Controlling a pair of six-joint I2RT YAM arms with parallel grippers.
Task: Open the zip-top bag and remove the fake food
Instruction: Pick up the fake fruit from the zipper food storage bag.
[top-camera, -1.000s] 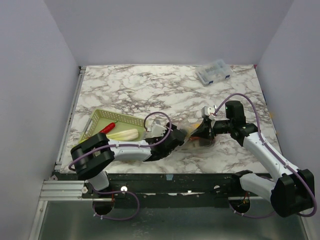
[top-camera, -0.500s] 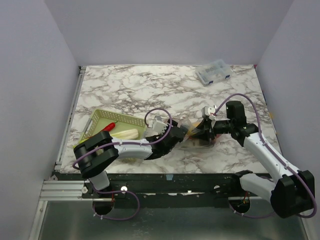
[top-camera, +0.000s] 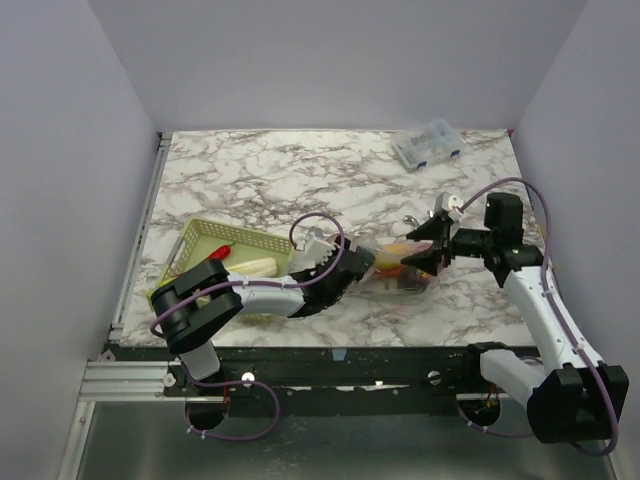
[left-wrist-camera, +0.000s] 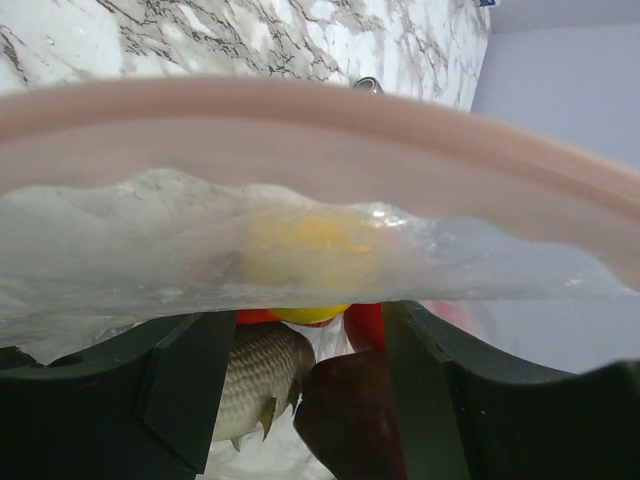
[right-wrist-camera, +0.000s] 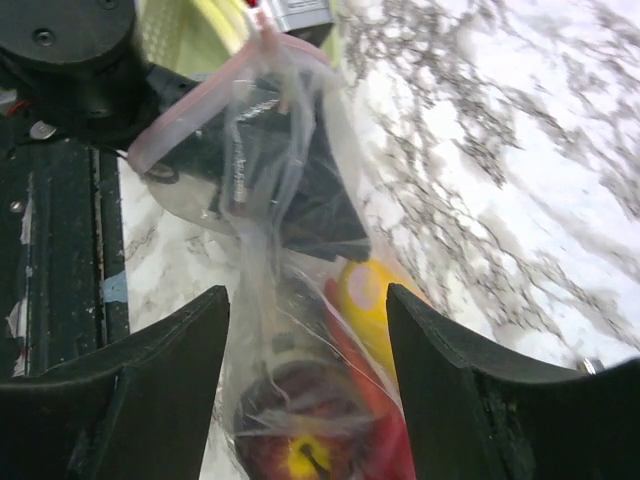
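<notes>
Step in hand: judged to be drawing the fake food (top-camera: 402, 268) out through the opened mouth of the zip-top bag (top-camera: 398, 276).
Bag location: centre of the overhead view, lying on the counter (top-camera: 300, 170) between the two grippers, mouth toward the left of the frame.
Contents: a yellow piece (left-wrist-camera: 305, 250), red pieces, a dark maroon piece and a scaly fish-like toy show through the film.
Left gripper (left-wrist-camera: 310, 395): inside the mouth, under the pink zip strip (left-wrist-camera: 300, 110) arching across the top of its wrist view. Its fingers are set apart with toys between them, and no clamp on any piece can be confirmed.
Right gripper (right-wrist-camera: 305, 292): wide, holding nothing, with the closed end of the bag lying between its fingers.
Already out: a red chili (top-camera: 216, 255) and a pale stalk (top-camera: 248, 267) lie in the green basket (top-camera: 200, 235), left of centre.
Procedure: pin the closed end with the right gripper, then close the left on one toy only and withdraw along the bag's length.
Caution: loose film may be caught with the toy, so check that the fingers meet plastic food and not bag.
</notes>
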